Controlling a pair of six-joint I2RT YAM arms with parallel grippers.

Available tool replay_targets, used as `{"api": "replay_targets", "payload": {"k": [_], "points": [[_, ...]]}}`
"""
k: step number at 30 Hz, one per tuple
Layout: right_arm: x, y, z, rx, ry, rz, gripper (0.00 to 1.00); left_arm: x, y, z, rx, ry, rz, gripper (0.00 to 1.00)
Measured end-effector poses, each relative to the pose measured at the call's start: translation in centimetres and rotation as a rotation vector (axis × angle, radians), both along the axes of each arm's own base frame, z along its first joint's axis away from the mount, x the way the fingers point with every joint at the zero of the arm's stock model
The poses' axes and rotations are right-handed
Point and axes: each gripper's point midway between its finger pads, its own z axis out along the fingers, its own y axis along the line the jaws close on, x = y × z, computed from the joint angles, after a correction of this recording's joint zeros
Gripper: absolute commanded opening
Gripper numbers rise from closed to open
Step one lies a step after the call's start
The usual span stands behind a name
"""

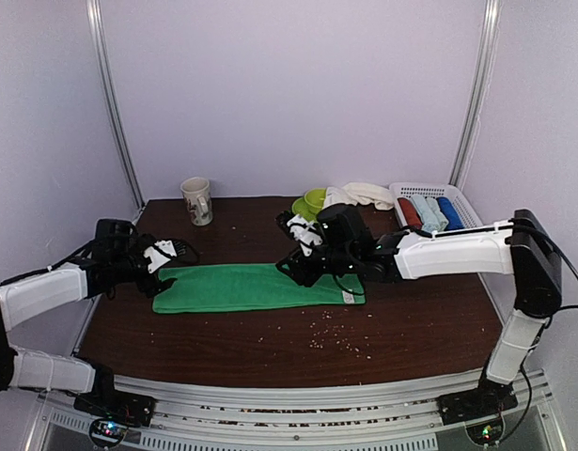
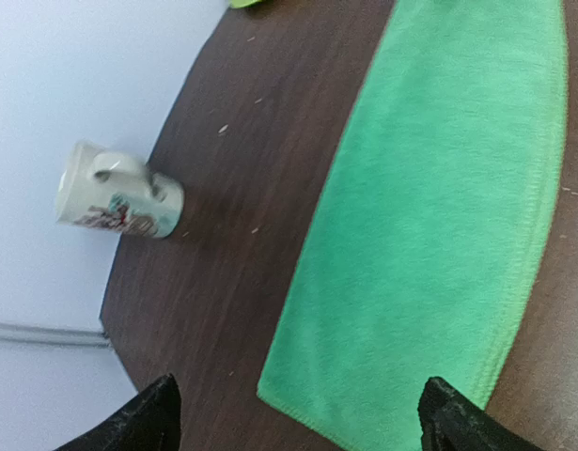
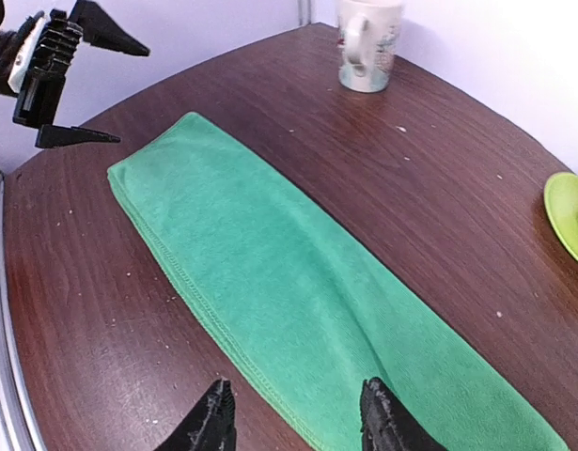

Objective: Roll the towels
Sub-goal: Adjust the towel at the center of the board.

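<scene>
Table (image 1: 411, 329) bears mug (image 1: 197, 200), basket (image 1: 469, 209) behind green towel (image 1: 232, 287); left gripper (image 3: 132, 94), right gripper (image 3: 298, 393) spread open.

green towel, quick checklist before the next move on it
1. green towel lies flat in a long strip: ok
2. left gripper open at its left end: ok
3. right gripper open over its right half, nothing held: ok
4. mug stands apart from the towel: ok
5. cream towel rolled: not ok, heaped at the back
</scene>
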Motion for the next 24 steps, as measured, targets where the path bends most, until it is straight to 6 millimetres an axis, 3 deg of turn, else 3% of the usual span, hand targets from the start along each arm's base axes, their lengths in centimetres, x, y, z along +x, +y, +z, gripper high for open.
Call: {"api": "replay_targets", "payload": {"k": [5, 11, 14, 19, 24], "points": [[0.3, 3.9, -3.7, -0.108, -0.027, 0.124, 0.42, -2.4, -3.8, -2.0, -0.002, 0.100, -0.205, 0.77], [1.1, 3.5, -5.8, -0.171, -0.006, 0.107, 0.33, -3.1, -7.0, -4.9, 0.046, 0.188, -0.325, 0.65], [2.7, 2.0, -6.1, -0.159, 0.024, 0.041, 0.32, -3.8, -8.1, -6.3, 0.069, 0.223, -0.367, 0.56], [5.0, -3.0, -8.6, -0.180, 0.106, -0.094, 0.33, -4.5, -9.3, -7.1, 0.096, 0.233, -0.410, 0.43], [6.1, -6.7, -10.8, -0.209, 0.165, -0.199, 0.32, -4.6, -9.8, -8.0, 0.118, 0.244, -0.422, 0.41]]}}
